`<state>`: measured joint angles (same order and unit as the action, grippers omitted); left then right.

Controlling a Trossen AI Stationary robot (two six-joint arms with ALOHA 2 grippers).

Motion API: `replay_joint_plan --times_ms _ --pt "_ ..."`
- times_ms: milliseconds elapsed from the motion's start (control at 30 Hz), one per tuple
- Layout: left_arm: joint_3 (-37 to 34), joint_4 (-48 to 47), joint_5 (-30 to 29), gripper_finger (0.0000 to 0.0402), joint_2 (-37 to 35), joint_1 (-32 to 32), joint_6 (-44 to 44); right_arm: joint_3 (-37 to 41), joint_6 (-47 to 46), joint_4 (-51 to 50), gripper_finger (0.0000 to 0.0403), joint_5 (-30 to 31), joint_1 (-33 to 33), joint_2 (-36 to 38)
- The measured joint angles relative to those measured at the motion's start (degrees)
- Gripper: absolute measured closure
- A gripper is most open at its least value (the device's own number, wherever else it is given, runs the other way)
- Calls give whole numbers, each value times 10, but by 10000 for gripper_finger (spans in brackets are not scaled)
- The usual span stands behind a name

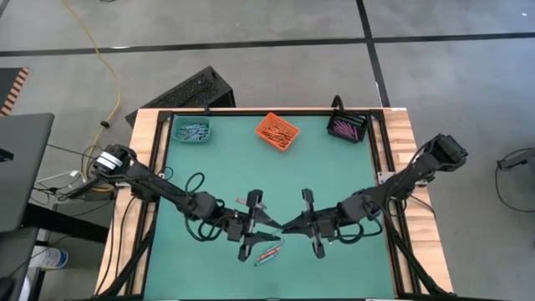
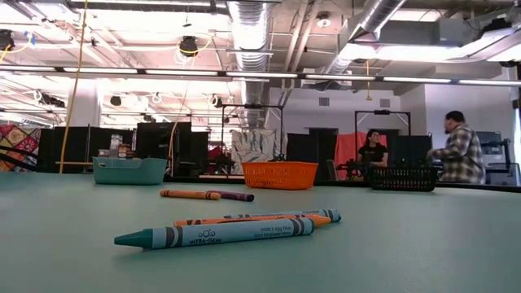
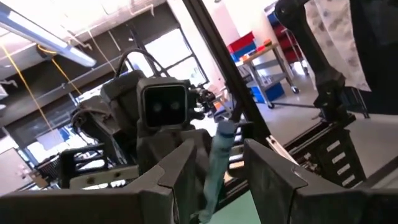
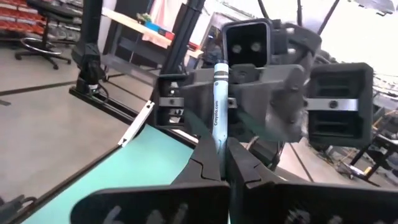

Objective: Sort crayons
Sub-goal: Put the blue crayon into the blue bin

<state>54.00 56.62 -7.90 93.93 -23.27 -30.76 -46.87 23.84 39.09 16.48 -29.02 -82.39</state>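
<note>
Blue-grey crayon (image 4: pixel 218 106): stood upright above the table's middle, lower end pinched in the right gripper, upper end between the left gripper's fingers.
Right gripper (image 4: pixel 222 163): clamped tight on the crayon, tip to tip with the left gripper.
Left gripper (image 3: pixel 224 158): fingers (image 3: pixel 186 177) stood apart on either side of the crayon; a gap showed on one side.
Loose crayons (image 1: pixel 267 253): lay on the green mat just beside the grippers, toward the near edge.
Teal bin (image 1: pixel 192 130), orange bin (image 1: pixel 277 132), black bin (image 1: pixel 347 127): sat in a row along the far edge, well apart from the grippers.
</note>
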Motion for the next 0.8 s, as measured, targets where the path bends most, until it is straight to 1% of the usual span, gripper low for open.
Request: replay_joint_plan --times_ms 167,267,367,467,633,700,800 --pt "0 6 -3 278 0 0 4 0 7 4 403 0 -8 1" --pt "0 11 -1 286 0 -1 5 0 9 5 403 0 -13 1" --pt "0 10 5 310 0 -1 6 0 18 5 403 1 -13 1" --pt "0 9 25 339 0 -1 6 0 17 6 403 1 -12 1" --pt "0 5 26 380 0 -1 4 0 17 6 403 1 -12 1" --pt "0 4 30 392 -1 0 3 0 15 5 403 1 -12 1" --pt "0 0 30 395 -1 0 3 0 15 4 403 1 -12 1"
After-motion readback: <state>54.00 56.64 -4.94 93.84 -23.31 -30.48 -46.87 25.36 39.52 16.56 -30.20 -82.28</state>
